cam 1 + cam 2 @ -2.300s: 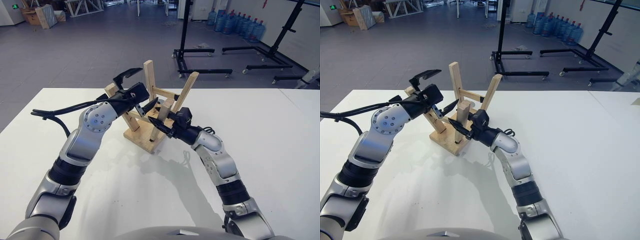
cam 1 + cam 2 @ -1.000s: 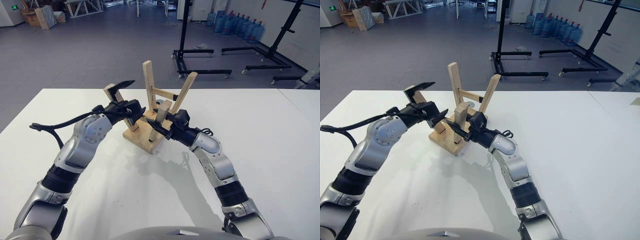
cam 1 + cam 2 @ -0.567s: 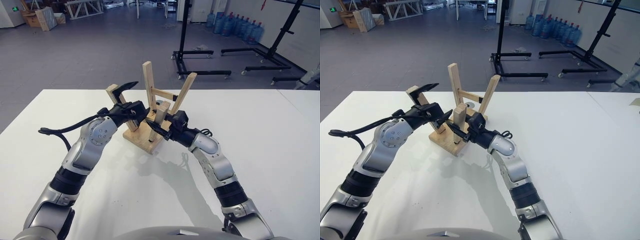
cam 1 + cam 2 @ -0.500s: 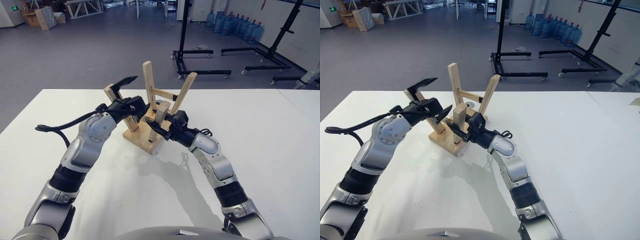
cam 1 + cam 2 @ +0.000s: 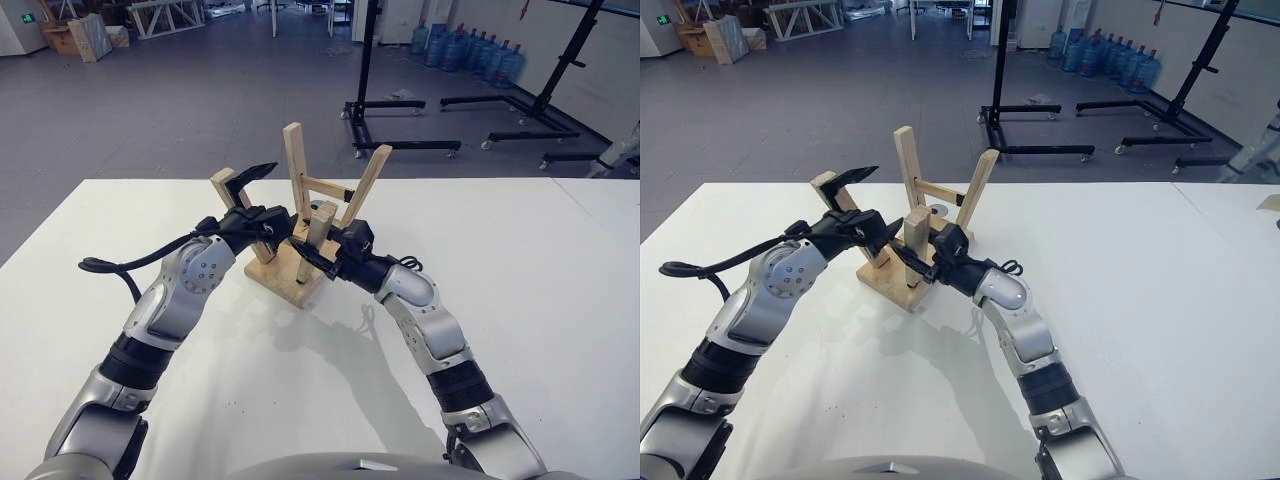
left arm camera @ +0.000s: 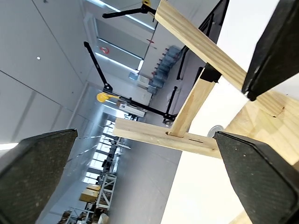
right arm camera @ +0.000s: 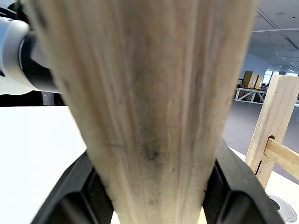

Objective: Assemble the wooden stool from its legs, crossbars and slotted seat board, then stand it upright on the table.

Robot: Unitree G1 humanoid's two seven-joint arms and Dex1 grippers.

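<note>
Stool [image 5: 300,230] lay upside down on the bench [image 5: 560,300], seat board [image 5: 288,278] flat, legs pointing up.

Progress, as judged:
- Two far legs [image 5: 296,165] stood in the board just beyond both grippers, joined by one crossbar [image 5: 328,187].
- Third leg [image 5: 224,185] rose from the board beside the left gripper, leaning outward.
- Fourth leg [image 5: 320,215] was clamped in the right gripper [image 5: 313,250], about midway up the leg, well above the board. Whether its foot was fully home in its slot could not be told.
- Left gripper [image 5: 268,200] hung spread wide with nothing between its fingers, level with the leg tops, the right gripper just beside it.

Left to do: seat the fourth leg, fit any remaining crossbars (others hidden behind the arms), then turn the stool onto its feet.

Containers: none on the bench. Water jugs [image 5: 485,50] stood on the floor far beyond the grippers; contents not discernible.
</note>
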